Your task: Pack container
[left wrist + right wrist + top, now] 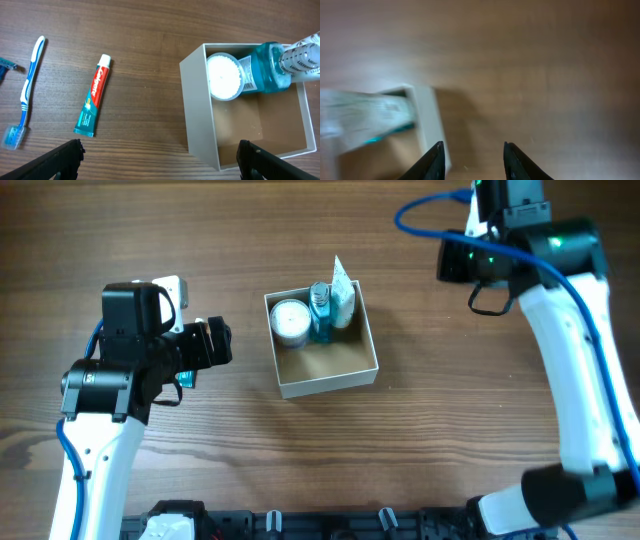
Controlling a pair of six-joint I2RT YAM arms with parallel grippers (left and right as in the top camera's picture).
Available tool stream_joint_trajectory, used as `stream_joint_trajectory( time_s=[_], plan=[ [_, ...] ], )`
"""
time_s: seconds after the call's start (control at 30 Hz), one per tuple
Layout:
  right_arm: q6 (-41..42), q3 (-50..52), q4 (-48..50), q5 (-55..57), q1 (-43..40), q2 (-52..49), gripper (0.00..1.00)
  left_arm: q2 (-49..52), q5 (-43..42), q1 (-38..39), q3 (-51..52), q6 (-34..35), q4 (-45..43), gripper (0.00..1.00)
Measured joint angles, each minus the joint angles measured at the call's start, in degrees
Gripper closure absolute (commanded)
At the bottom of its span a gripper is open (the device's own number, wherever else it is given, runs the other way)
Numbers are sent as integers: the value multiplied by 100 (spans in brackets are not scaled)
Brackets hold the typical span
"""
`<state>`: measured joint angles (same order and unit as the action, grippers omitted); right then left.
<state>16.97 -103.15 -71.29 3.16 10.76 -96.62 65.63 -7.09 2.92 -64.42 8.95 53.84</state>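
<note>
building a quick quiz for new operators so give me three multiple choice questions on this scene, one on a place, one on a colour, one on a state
1. Where is the toothpaste tube? A) on the table outside the container B) inside the container C) under the container
2. What colour is the bottle in the container? A) red B) yellow C) blue-teal
3. How is the left gripper? A) shut on the tube B) open, holding nothing C) shut on the container wall

1 A: it lies flat on the table, apart from the container wall. 2 C: its body is see-through blue-teal. 3 B: its jaws stand wide apart, nothing between them.
</note>
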Motion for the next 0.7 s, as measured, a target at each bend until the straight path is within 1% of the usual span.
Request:
stream_joint_trajectory(
  time_s=[0.07,0.17,0.27,0.43,0.57,0.7],
  plan=[
    [129,837,271,-203,-87,-269,80,2,0,0,0,0,0,0],
    [120,1954,885,-868,-79,-321,80,2,0,0,0,0,4,0],
    [74,2634,1224,-1375,-42,-348,79,2,0,0,0,0,2,0],
    [-20,3143,1453,-1690,278,-348,79,2,0,0,0,0,2,0],
    [-79,3156,1488,-1860,675,-348,79,2,0,0,0,0,2,0],
    [-79,3156,1495,-2059,822,-348,79,2,0,0,0,0,0,0]
  ],
)
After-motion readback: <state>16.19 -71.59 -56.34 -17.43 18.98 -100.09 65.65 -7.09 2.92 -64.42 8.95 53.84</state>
